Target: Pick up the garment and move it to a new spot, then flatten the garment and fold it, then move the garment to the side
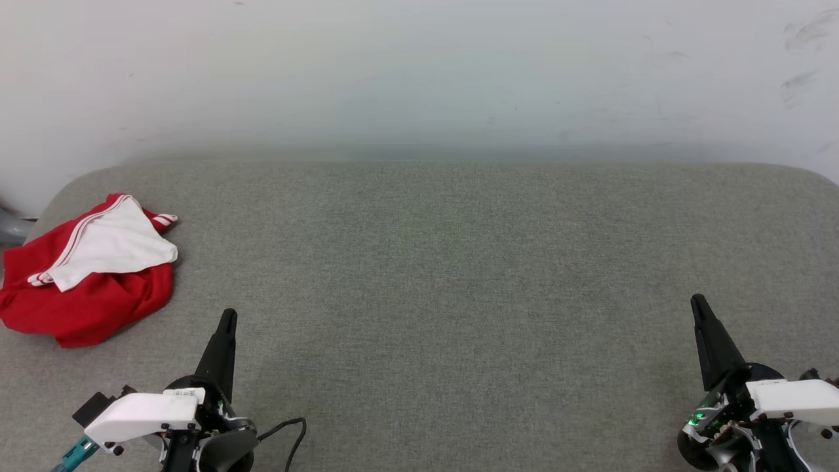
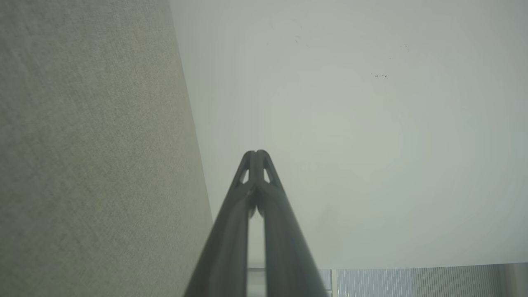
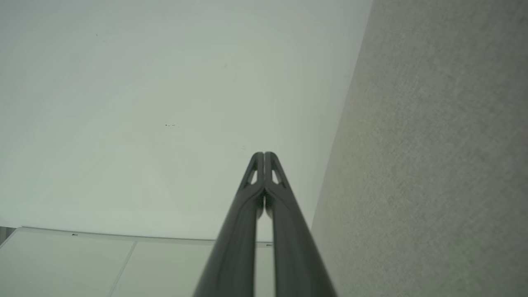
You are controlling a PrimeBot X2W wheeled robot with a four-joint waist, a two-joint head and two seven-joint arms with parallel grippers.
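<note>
The garment (image 1: 92, 295) lies bunched at middle left. The left gripper (image 1: 228, 317) and right gripper (image 1: 697, 301) are both shut. The left should spread, then pinch a thick fold.

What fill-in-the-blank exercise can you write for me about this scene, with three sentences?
1. The garment lies crumpled on the robot's ____ side of the grey fabric surface.
2. The left gripper and the right gripper are both ____, holding nothing.
3. The garment is red, with a ____ sleeve on top.
Missing words: left; shut; white.
</note>
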